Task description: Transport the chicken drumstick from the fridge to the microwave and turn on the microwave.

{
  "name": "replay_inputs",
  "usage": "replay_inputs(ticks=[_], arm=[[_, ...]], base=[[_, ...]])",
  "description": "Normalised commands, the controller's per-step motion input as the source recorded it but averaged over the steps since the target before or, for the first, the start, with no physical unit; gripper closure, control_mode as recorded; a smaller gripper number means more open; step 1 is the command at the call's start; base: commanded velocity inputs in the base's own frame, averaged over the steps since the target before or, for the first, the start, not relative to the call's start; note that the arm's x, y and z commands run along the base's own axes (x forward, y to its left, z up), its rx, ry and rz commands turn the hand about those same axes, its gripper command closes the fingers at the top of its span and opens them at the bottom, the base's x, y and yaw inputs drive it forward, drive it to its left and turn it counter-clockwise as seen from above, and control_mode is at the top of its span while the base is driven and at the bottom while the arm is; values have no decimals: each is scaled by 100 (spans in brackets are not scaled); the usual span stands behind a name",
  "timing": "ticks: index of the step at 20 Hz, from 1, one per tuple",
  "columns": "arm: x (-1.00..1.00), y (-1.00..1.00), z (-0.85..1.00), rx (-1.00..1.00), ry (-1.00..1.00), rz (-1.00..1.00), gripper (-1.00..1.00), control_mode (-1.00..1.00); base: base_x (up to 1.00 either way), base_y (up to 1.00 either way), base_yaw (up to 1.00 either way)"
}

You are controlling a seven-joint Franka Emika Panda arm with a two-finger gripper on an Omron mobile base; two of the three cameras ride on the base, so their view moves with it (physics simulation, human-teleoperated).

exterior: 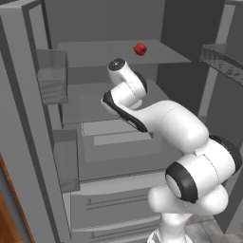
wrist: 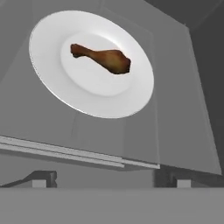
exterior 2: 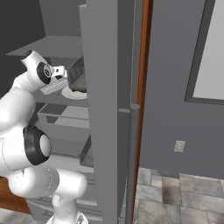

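Hand view: chicken drumstick (wrist: 102, 58) on white plate (wrist: 52, 74), well beyond the spread-fingered end effector (wrist: 111, 179).

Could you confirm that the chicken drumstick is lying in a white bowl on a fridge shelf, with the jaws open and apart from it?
Not quite: in the hand view the chicken drumstick lies on a flat white plate, not in a bowl. The rest holds: the plate sits on a fridge shelf, and the gripper has its jaws open, apart from the drumstick.
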Motion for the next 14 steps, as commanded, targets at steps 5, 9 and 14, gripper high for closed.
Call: replay_inputs(ticks=[5, 9, 14], arm=[[22, -1, -16, 0, -21, -14, -100, -100], [19, 0, -8, 5, -20, -27, -100, -100], [17, -5, -2, 15, -19, -17, -100, -100]], base=[[0, 0, 0], [0, 0, 0], [0, 0, 0]])
